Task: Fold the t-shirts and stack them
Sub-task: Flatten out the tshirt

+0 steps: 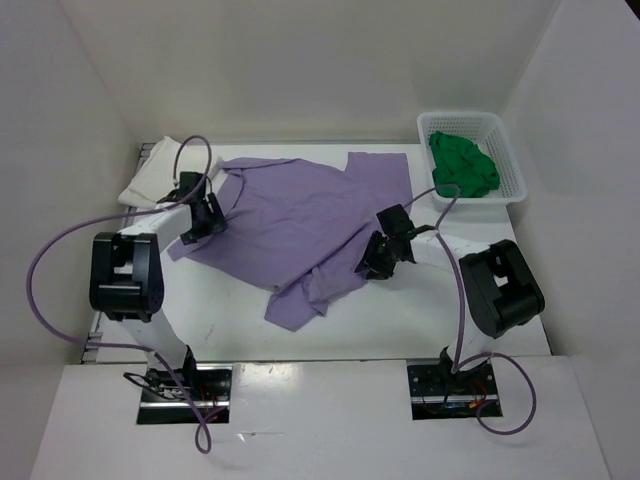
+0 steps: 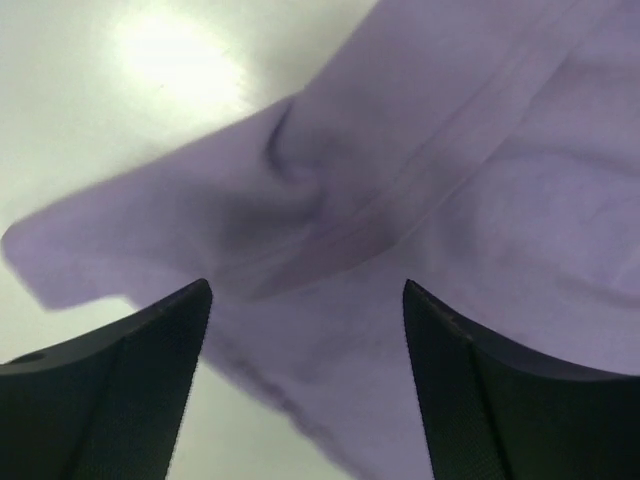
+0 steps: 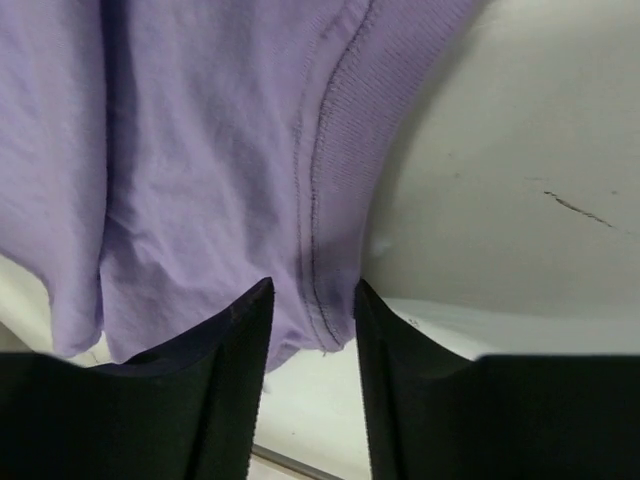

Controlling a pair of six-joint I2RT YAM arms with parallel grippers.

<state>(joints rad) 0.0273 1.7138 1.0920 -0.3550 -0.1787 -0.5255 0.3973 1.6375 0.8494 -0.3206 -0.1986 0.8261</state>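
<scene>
Two robot arms work a lilac shirt [image 1: 300, 215] spread across the middle of the tabletop [image 1: 420, 320], its near corner doubled over on itself and its sleeves and body rumpled rather than flat.

Nearest the bases, the right gripper [image 3: 310, 320] sits low at the shirt's near-right edge. Its jaws are drawn narrow, with a slim gap between them and the stitched hem running into that gap; no firm pinch can be made out.

A little farther back, the left gripper [image 2: 305, 320] hovers over the shirt's left side, jaws spread wide above a puckered sleeve, holding nothing.

Beyond the left arm, a white shirt [image 1: 150, 178] lies in a compact, apparently folded shape at the far-left corner. At the far right, a green shirt [image 1: 463, 165] sits crumpled inside the white basket [image 1: 512, 170].

The step in hand appears to be spreading or making the first fold of the lilac shirt, the second of three garments.

The next move likely calls for both grippers to take edges at once, the right closing on the hem and the left dropping onto the sleeve seam. They would then draw the cloth taut so the doubled corner opens before any fold is laid.
</scene>
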